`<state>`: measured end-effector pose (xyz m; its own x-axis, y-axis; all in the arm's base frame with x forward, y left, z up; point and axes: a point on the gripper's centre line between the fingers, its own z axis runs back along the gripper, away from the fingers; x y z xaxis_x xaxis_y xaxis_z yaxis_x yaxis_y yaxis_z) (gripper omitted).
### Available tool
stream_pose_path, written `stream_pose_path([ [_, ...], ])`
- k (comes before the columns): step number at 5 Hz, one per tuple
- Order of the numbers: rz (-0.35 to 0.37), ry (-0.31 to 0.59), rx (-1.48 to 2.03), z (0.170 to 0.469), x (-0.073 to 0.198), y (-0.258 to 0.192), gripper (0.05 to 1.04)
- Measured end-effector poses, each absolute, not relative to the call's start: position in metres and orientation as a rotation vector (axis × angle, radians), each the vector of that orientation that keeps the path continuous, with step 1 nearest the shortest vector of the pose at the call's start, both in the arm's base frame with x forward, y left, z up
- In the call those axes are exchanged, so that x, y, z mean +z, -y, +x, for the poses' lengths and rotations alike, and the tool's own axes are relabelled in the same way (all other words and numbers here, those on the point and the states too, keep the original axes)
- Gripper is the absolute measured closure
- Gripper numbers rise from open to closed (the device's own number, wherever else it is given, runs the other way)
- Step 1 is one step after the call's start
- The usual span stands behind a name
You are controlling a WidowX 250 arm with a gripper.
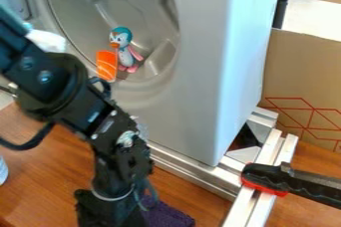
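Observation:
My black gripper hangs down at the bottom edge, left of centre, low over the wooden surface. Beside and partly behind it lies a dark purple cloth; whether the two touch is hidden. Inside the round grey opening of a large light-grey appliance, a toy penguin with a blue head and pink wings and feet sits upright. An orange piece with pale stripes stands close at the penguin's left.
Metal rails run along the appliance's base. A black and red clamp grips them at the lower right. Behind stands a cardboard box with red lines. The wooden surface extends left of the arm, with a white object at its left edge.

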<state>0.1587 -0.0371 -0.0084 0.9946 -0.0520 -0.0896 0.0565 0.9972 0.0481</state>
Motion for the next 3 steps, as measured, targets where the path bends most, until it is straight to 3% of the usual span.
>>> stream_pose_path([
  [2, 0.035, -0.085, -0.074, 0.164, -0.004, 0.036, 0.083],
  [3, 0.034, -0.005, -0.072, 0.169, 0.021, 0.034, 0.083],
])
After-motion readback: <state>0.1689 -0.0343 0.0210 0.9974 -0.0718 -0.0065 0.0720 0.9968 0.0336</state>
